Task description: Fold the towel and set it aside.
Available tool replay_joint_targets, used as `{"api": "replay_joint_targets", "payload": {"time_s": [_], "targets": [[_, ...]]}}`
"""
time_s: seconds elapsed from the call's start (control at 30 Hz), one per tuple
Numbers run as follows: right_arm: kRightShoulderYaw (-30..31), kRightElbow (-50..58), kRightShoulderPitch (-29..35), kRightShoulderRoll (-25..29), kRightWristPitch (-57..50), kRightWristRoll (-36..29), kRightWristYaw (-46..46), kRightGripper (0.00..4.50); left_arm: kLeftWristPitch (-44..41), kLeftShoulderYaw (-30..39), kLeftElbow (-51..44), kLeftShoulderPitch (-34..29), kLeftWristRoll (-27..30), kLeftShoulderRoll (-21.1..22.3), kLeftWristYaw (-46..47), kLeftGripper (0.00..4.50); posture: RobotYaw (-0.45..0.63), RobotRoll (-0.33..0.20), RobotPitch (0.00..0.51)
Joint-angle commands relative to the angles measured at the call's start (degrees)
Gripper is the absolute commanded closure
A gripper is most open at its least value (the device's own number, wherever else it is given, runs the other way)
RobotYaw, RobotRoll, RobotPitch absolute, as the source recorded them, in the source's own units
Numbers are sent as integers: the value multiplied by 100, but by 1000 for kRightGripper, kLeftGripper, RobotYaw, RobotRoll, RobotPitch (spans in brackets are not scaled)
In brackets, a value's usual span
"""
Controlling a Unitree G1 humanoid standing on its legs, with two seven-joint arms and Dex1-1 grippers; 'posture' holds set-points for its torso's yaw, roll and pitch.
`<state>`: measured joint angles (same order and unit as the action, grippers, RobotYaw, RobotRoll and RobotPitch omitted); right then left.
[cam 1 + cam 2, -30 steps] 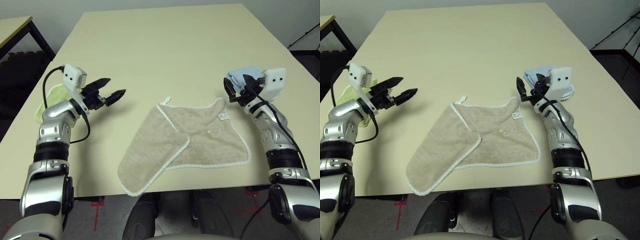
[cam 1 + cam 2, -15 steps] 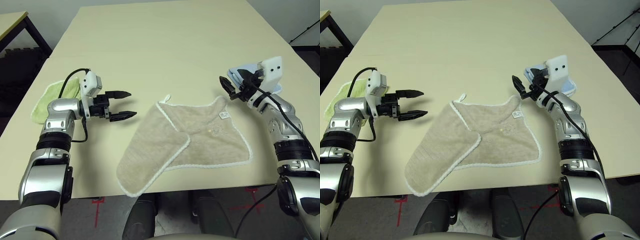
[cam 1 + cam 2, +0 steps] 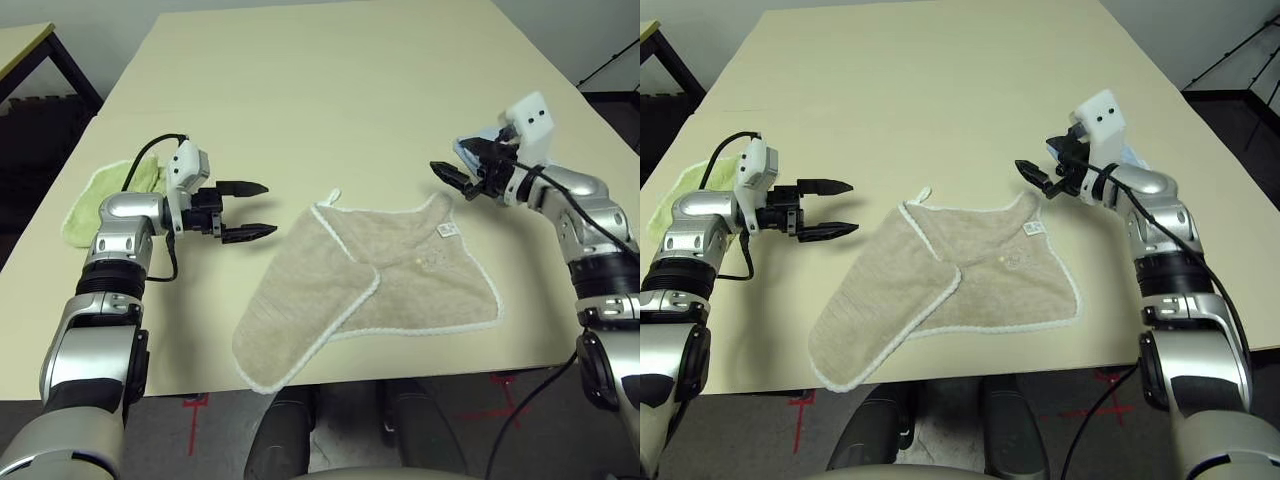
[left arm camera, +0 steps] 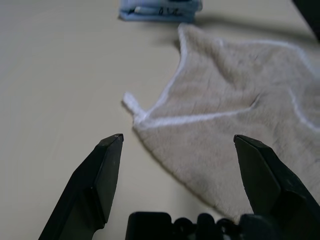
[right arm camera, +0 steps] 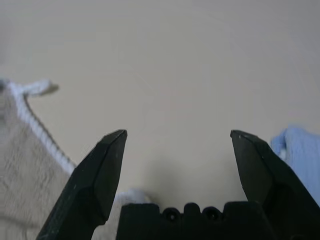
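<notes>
Clearly the biggest risk sits with the table (image 3: 330,90) edge: the towel (image 3: 380,290) lies at the near side of it, crumpled into a rough triangle with one flap doubled over, and its lowest corner reaches the front lip. A careless drag toward the robot could, I judge, pull that corner over the edge and take the rest of the cloth with it. A second risk is a pinch that catches both layers where the flap overlaps, which would carry the crease into the fold instead of flattening it. A third is grabbing the wrong cloth, since a green towel (image 3: 100,195) lies behind the left arm and a blue towel (image 4: 160,9) lies just behind the right one.

Both grippers are spread wide and hold nothing. The left gripper (image 3: 245,210) hovers just beside the towel's left far corner, pointing at it across a strip of bare table, apart from the cloth. The right gripper (image 3: 1035,178) hangs above the raised right far corner, near the small white tag (image 3: 1034,229), also not touching.

Smallest of all, the white loop (image 4: 131,104) sticks out at the left far corner; fingers closing on that alone would likely lift a thread of edging, not the towel
</notes>
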<state>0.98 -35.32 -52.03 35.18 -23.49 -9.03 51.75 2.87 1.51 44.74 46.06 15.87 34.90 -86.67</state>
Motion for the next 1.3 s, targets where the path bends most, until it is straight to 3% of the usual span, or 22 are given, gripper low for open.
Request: {"api": "replay_joint_targets", "payload": {"time_s": [0.03,0.3,0.73,0.87,1.2,1.3], "targets": [[345,-607,-340,223,-265,182,795,0,-221,78,-369,-156,236,-72,-140,21,-18,0,181],[834,-1713,-1000,422,-74,614,2113,0,-392,157,-799,-475,373,-63,-12,21,-13,0,186],[1093,-1682,-856,210,-317,816,2875,0,-603,116,-1403,-896,443,-6,153,21,-6,0,187],[1102,-1782,-872,170,-326,907,2906,827,-662,113,-1479,-917,456,3,169,0,0,0,188],[973,-1901,-1058,132,-241,903,2910,4477,-709,86,-1550,-994,448,37,197,0,1,0,182],[714,-1914,-1180,97,-22,756,2666,4477,-807,97,-1555,-990,443,45,278,0,1,0,179]]}}
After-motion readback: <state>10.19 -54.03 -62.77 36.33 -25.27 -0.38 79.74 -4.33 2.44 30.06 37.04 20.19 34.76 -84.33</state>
